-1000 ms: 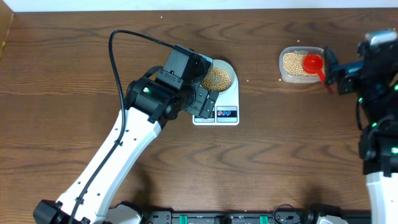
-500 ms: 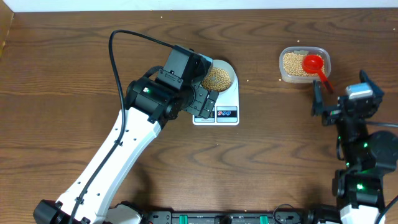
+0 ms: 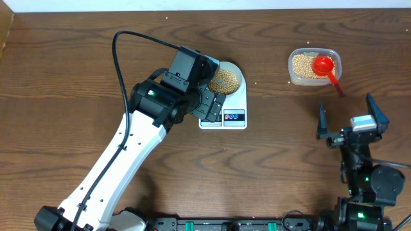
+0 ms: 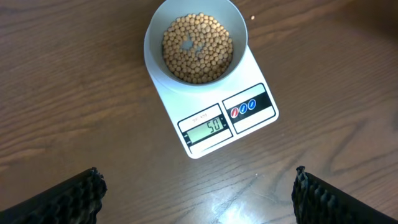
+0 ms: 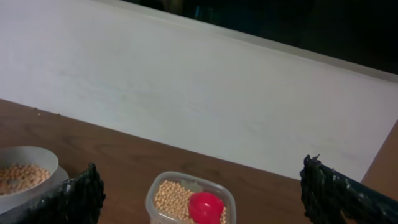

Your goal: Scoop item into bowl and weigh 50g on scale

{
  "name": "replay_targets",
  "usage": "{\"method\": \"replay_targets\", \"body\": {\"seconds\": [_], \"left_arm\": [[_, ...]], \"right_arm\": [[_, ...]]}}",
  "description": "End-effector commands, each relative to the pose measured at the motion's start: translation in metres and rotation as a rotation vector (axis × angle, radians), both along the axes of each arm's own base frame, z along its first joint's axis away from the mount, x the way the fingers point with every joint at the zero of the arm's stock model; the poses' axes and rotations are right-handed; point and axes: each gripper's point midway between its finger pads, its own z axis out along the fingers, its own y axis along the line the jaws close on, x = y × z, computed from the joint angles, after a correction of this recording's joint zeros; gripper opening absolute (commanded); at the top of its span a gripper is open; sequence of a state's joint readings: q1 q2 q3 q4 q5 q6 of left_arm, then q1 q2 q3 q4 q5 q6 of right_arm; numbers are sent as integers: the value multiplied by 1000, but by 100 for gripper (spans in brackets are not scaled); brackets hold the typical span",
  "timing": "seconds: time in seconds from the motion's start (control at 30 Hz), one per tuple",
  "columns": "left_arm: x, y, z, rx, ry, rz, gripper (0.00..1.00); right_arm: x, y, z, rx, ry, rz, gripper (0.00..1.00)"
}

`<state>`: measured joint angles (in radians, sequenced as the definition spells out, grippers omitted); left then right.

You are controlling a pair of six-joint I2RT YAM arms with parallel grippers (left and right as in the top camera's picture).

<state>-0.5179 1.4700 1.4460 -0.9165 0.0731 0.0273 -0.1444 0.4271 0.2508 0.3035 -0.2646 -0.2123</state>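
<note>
The pale bowl [image 4: 153,38] sits on the white scale [image 4: 252,127] and holds a layer of tan beans [image 4: 198,48]; the display [image 4: 209,126] reads 50. From overhead, the bowl [image 3: 238,69] and scale [image 3: 235,118] lie partly under my left arm. My left gripper [image 4: 198,186] hovers open over bare wood just in front of the scale, holding nothing. My right gripper [image 3: 345,102] stands open and empty near the front right, well short of the clear tub [image 3: 293,68]. More beans and a red scoop [image 3: 323,64] lie in the tub [image 5: 151,198], the scoop [image 5: 205,207] resting free.
One stray bean [image 4: 252,17] lies on the wood to the right of the bowl. The scoop's handle [image 3: 336,86] sticks out over the tub's front right corner. A white wall [image 5: 186,93] runs along the table's far edge.
My right arm has drawn back from the tub toward the table's front edge, with the scoop left lying in the tub. The left arm, bowl and scale have not moved.
</note>
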Motion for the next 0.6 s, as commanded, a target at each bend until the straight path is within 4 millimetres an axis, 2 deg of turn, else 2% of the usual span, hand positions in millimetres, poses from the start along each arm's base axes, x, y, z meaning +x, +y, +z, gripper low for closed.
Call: {"method": "replay_targets", "body": {"seconds": [0.0,0.47,0.57], "left_arm": [[-1,1,-6,13,15,-7,98],[-1,1,-6,13,15,-7,98],[-1,1,-6,13,15,-7,98]], "right_arm": [[-5,1,-5,-3,-16,-6,99],[-27,-4,-24,-10,-137,-51,99],[-30,-10,-29,-3,-139,-88,99]]}}
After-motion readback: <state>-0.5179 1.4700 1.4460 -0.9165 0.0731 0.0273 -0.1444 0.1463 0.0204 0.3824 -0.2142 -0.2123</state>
